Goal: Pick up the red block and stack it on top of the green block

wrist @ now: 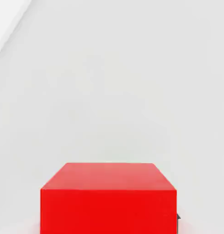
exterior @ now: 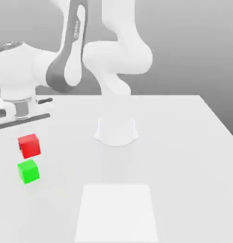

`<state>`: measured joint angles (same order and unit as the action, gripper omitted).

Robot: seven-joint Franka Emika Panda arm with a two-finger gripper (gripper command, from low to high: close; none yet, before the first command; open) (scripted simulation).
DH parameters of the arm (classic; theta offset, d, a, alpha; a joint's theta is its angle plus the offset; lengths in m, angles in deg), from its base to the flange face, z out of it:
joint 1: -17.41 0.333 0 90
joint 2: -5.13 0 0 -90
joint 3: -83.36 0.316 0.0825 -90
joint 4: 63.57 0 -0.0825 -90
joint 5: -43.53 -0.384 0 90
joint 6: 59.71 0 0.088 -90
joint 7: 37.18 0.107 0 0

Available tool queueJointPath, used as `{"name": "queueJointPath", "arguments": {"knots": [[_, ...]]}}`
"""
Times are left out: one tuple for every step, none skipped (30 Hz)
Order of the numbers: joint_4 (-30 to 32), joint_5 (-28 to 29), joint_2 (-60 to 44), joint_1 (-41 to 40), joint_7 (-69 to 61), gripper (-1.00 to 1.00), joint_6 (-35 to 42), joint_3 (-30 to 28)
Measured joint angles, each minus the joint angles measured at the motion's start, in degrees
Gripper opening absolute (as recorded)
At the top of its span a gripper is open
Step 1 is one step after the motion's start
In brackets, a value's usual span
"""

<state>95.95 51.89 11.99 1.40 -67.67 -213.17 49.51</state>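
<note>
Two blocks near the exterior view's left edge of the table.

Red block held in the gripper above green block, close but apart, only the green one resting on the table. Arm base well off toward the exterior view's right of them, flat sheet lying in front of that base.

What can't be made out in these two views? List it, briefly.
- Hand view: the near part of the red block, cut off by the picture's edge.
- Exterior view: the upper links of the arm, cut off by the top edge.
</note>
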Motion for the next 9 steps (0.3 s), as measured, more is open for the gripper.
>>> {"name": "queueJointPath", "arguments": {"knots": [[-0.1, -1.9, -1.6, 0.3, -1.9, -1.00, -1.4, -0.3], [-0.2, -4.4, -3.5, 0.7, -3.9, -1.00, -3.0, -0.2], [-0.3, -7.5, -5.6, 0.9, -6.2, -1.00, -4.7, 0.2], [-0.4, -10.9, -7.8, 0.8, -8.8, -1.00, -6.4, 1.2], [-0.5, -14.6, -10.1, 0.2, -11.4, -1.00, -8.1, 2.6], [-0.7, -18.4, -12.3, -1.1, -14.1, -1.00, -9.8, 4.7], [-0.7, -20.3, -13.6, -2.3, -15.5, 1.00, -10.9, 6.2], [-0.7, -20.3, -13.6, -2.3, -15.5, 1.00, -10.9, 6.2], [-0.7, -20.3, -13.6, -2.3, -15.5, 1.00, -10.9, 6.2]]}}
